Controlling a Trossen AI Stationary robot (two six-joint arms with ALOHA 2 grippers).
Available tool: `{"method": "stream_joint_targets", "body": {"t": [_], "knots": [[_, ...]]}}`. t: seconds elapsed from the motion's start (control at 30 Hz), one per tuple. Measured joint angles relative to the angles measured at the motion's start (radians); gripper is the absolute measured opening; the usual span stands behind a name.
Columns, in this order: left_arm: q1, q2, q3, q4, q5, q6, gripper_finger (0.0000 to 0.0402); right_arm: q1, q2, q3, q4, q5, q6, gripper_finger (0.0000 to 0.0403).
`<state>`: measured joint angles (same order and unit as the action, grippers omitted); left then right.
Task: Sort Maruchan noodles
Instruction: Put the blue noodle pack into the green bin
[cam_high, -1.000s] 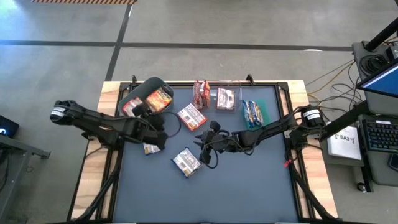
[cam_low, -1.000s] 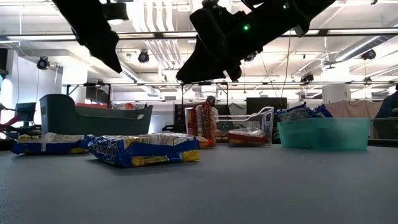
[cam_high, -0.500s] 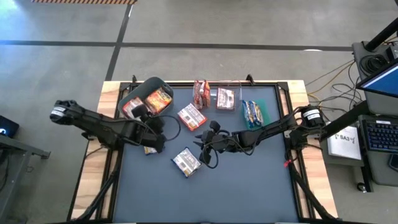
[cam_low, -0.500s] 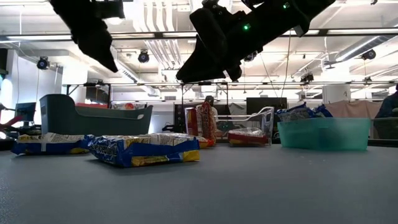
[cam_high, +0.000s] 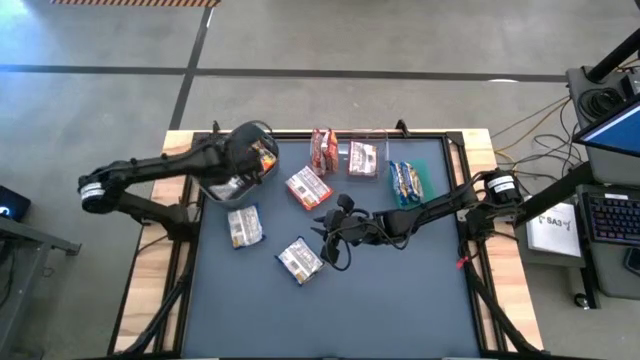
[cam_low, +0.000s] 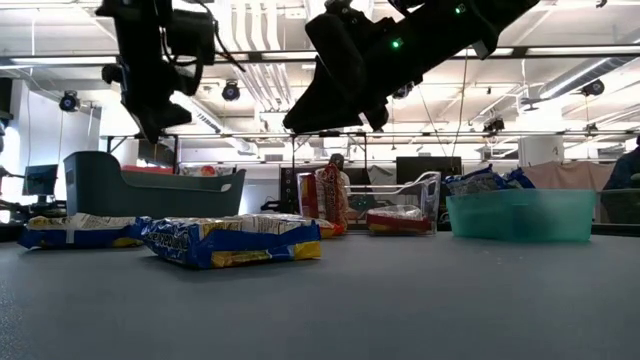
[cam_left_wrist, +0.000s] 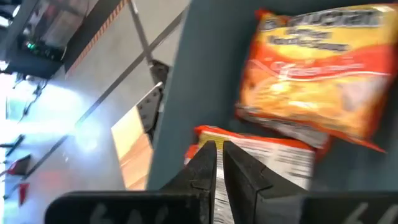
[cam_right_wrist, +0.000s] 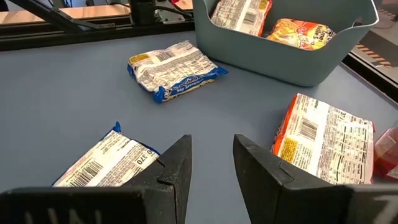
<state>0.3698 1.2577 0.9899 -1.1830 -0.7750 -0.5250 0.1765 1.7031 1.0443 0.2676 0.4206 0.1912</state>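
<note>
My left gripper (cam_high: 256, 164) (cam_left_wrist: 216, 158) hangs shut over the grey bin (cam_high: 222, 186) at the far left, above two orange noodle packets (cam_left_wrist: 314, 74) lying inside; it touches nothing. My right gripper (cam_high: 326, 242) (cam_right_wrist: 211, 155) hovers open over mid-table with nothing between its fingers. One blue-and-white packet (cam_high: 244, 226) (cam_right_wrist: 177, 68) lies flat at the left. Another blue-and-white one (cam_high: 300, 260) (cam_right_wrist: 102, 158) lies close under my right gripper. An orange packet (cam_high: 308, 188) (cam_right_wrist: 323, 140) lies flat, barcode side up, near the far middle.
A clear bin (cam_high: 362, 158) with maroon packets stands at the far middle, and some of them stand upright in its left end. A green bin (cam_high: 407, 180) at the far right holds blue packets. The near half of the mat (cam_high: 400, 300) is bare.
My left gripper has swung from above the left blue-and-white packet toward the table's far edge and now hangs over the grey bin. That packet lies uncovered on the mat where it was. My right arm has kept still.
</note>
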Motion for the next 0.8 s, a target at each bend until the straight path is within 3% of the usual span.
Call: {"method": "stream_joint_targets", "body": {"t": [0.17,0.33,0.6,0.8], "knots": [[0.125,0.003,-0.023,0.069,0.003,0.073,0.0002,0.000,0.000,0.000,0.000,0.000,-0.009,0.0107],[0.191,0.003,-0.108,0.165,0.085,0.132,0.0001,0.000,0.000,0.000,0.000,0.000,-0.009,0.0107],[0.205,0.003,-0.239,0.220,0.087,0.082,0.0000,0.000,0.000,0.000,0.000,0.000,-0.009,0.0107],[0.205,0.007,-0.244,0.268,0.096,0.087,0.0000,0.000,0.000,0.000,0.003,0.000,-0.008,0.0107]]}}
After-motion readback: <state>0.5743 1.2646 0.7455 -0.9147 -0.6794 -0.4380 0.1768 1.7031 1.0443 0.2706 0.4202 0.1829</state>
